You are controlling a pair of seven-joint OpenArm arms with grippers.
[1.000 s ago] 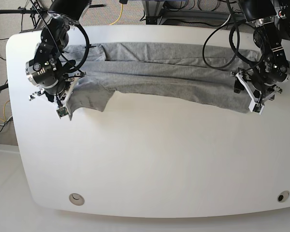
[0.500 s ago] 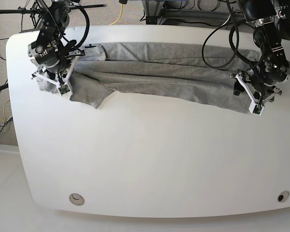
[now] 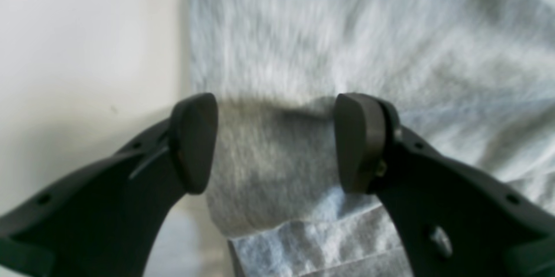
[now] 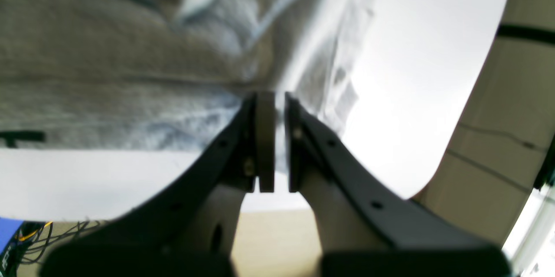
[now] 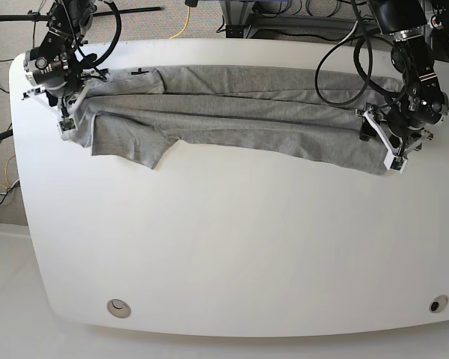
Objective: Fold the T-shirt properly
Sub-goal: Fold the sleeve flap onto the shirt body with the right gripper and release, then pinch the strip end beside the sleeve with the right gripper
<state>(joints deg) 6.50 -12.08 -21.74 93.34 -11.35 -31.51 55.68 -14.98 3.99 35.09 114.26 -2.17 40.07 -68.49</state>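
Grey shirt [image 5: 232, 112] stretched across table [image 5: 232, 247]; left gripper [image 3: 277, 142] at 3 o'clock, jaws wide around cloth; right gripper [image 4: 273, 147] at 10, pinched on shirt edge.

right gripper [image 4: 275, 147] fingers [image 4: 264, 138] pinched on grey T-shirt [image 4: 130, 73] edge, white table [image 4: 403, 95]

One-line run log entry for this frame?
T-shirt: long strip, table far edge | right gripper: shut on sleeve end | left gripper: open over hem end

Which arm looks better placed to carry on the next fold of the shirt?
Probably right: the right gripper is shut on the T-shirt edge, while the left gripper stands open over the cloth.
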